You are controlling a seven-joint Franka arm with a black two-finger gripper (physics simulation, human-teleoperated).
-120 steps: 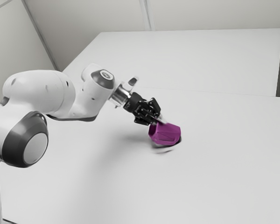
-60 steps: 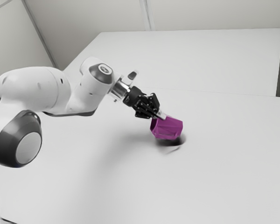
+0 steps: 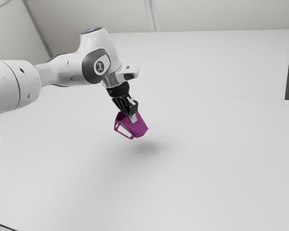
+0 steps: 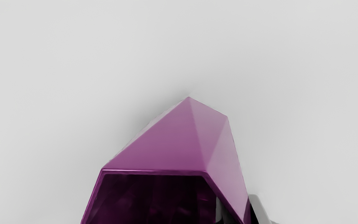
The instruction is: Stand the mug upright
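- The claw (image 3: 133, 118) was closed on the mug (image 3: 138, 127), gripping one stretch of its wall near the mouth.
- In the wrist view one finger (image 4: 219, 207) stood inside the mug and the other finger (image 4: 257, 206) pressed along the outside, so the wall was pinched between the two.
- The mug hung in the air directly beneath the claw, clear of the table (image 3: 207, 168).
- It was purple and faceted, with flat angular sides, and it was tilted rather than upright.
- Its mouth lay nearer the claw and its base farther out from it, sloping down toward the exterior view's right.
- The rim (image 4: 154, 172) ran in straight edges with sharp corners, and beyond it the inside of the mug looked very dark.
- The handle (image 3: 124, 134), an angular open loop, stuck out below the claw, on the side of the mug toward the exterior view's left.
- The arm (image 3: 62, 71) came in from the exterior view's left, above the level of the claw, and the claw pointed downward from its end at a slant.
- A soft shadow (image 3: 147, 147) lay on the table below the claw and the mug, well apart from both.
- The table was pale and smooth, and a light wall (image 3: 221, 14) rose behind it, far beyond the claw.
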